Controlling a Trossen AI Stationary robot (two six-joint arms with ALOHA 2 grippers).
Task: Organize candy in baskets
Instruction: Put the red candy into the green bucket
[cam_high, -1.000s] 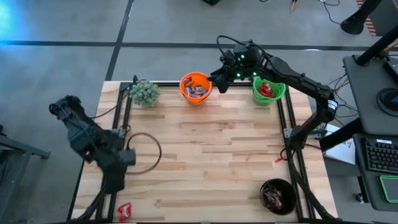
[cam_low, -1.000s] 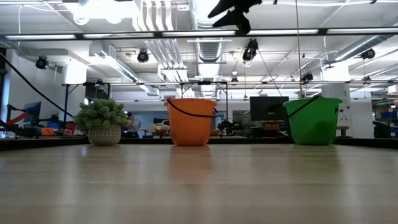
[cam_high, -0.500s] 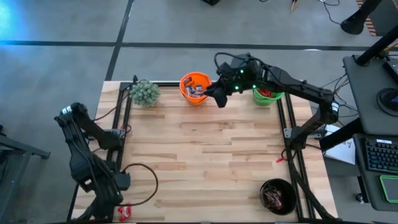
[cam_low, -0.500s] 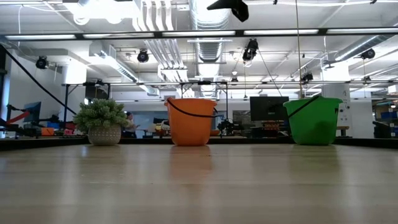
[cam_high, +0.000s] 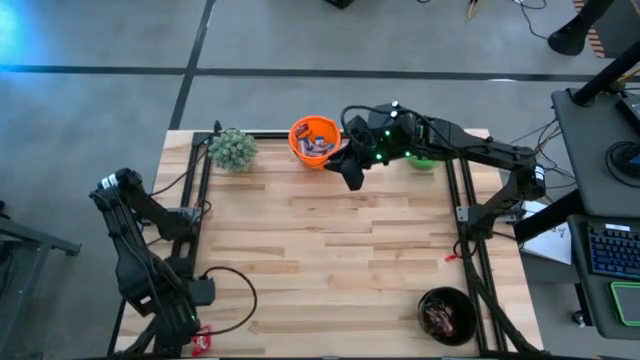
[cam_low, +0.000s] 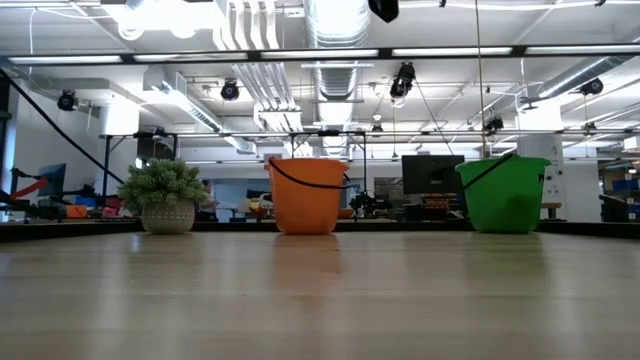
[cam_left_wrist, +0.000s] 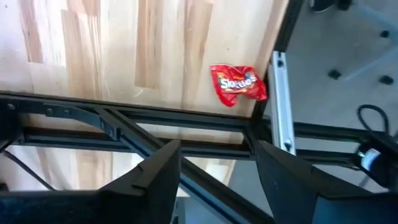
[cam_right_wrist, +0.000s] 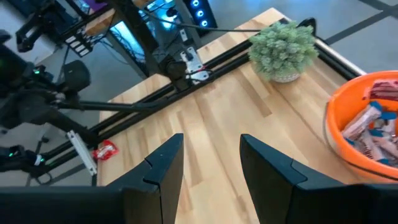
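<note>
One red candy (cam_left_wrist: 238, 85) lies flat on the wood at the table's near left corner (cam_high: 200, 342), also visible in the right wrist view (cam_right_wrist: 106, 150). My left gripper (cam_left_wrist: 217, 152) hangs open well above it (cam_high: 190, 322), pointing down, with nothing between its fingers. My right gripper (cam_right_wrist: 211, 143) is open and empty, high over the far middle of the table (cam_high: 352, 177), beside the orange basket (cam_high: 315, 140). That basket holds several candies (cam_right_wrist: 373, 127). My right arm hides most of the green basket (cam_high: 425, 160). The black basket (cam_high: 447, 315) holds dark candy.
A fuzzy green plant in a pot (cam_high: 232, 148) stands at the far left, next to the orange basket (cam_low: 307, 195) and in line with the green basket (cam_low: 503, 195). Black frame rails (cam_left_wrist: 124, 121) and a looped cable (cam_high: 235, 290) run near the left gripper. The middle of the table (cam_high: 340, 260) is bare wood.
My left gripper has swung toward the table's near edge and sunk toward the red candy at the near left corner. My right gripper has moved toward the table's near edge, staying to the right of the orange basket.
</note>
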